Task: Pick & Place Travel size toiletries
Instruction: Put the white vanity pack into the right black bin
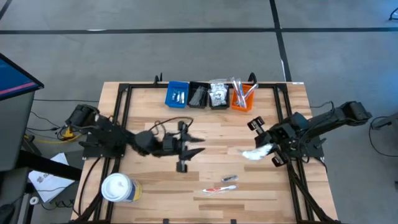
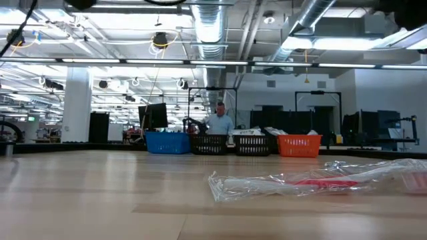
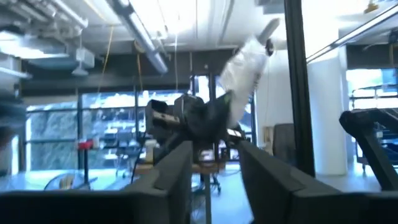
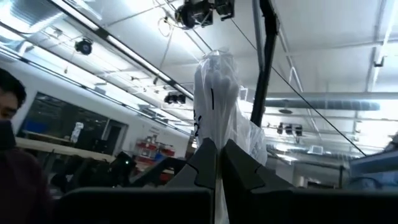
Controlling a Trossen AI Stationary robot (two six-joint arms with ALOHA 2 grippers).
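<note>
My right gripper is clenched on a white plastic sachet, held off the table well in front of the orange bin and a little toward my right; through the right wrist view the sachet stands straight up out of my closed fingers; my left gripper hangs mid-table, in front of the orange bin and well to its left, fingers parted and holding nothing; two more toiletries lie loose on the wood farther in front of the orange bin: a small wrapped packet and a clear-wrapped red stick, the same red stick lying flat in the low view.
</note>
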